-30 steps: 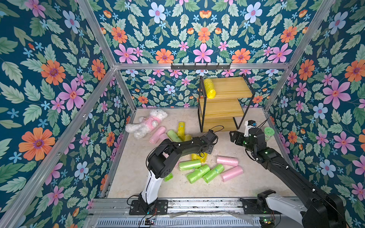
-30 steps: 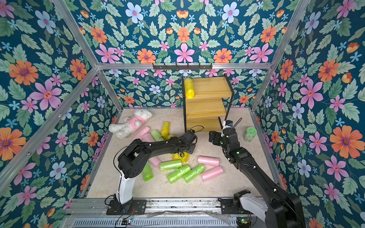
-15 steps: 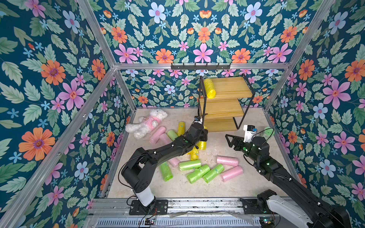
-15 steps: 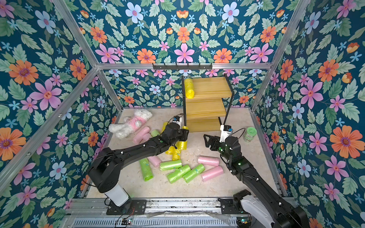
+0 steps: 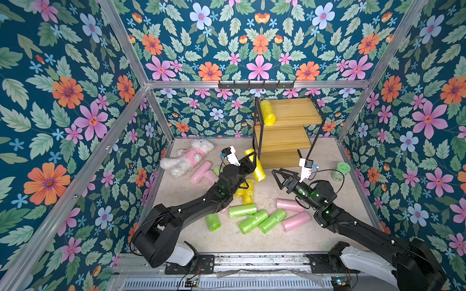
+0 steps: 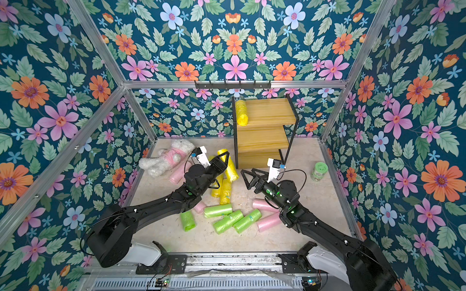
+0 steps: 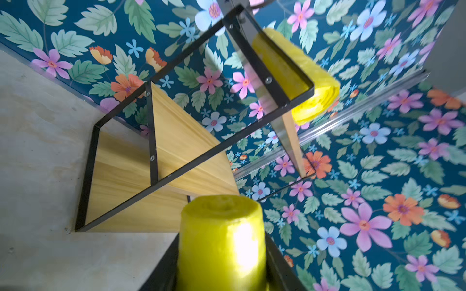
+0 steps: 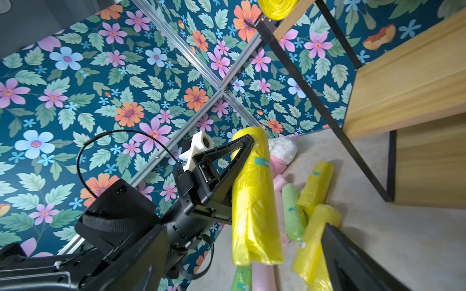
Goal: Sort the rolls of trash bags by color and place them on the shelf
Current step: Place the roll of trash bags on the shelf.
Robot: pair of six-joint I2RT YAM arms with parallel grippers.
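Jaws of the left gripper (image 5: 253, 157) are shown pinched on a held yellow roll (image 5: 259, 171), which is tilted and kept just beside a front post of the shelf (image 5: 295, 110), well above its lowest tier. The right gripper (image 5: 277, 179) is seen with its jaws spread wide and nothing between them, poised over the floor in front of the shelf. A shelved yellow roll (image 5: 267, 113) is pictured lying on the top tier, against the frame at the edge of the board. Two further yellow rolls (image 5: 248, 192) are visible on the floor under the left arm, while green rolls (image 5: 242, 210) and pink rolls (image 5: 296, 221) are scattered nearer the arm bases. A plush toy (image 5: 187, 157) is seen towards the far corner on the left arm's side, and a green-lidded jar (image 5: 340, 171) is set near the wall on the right arm's side.
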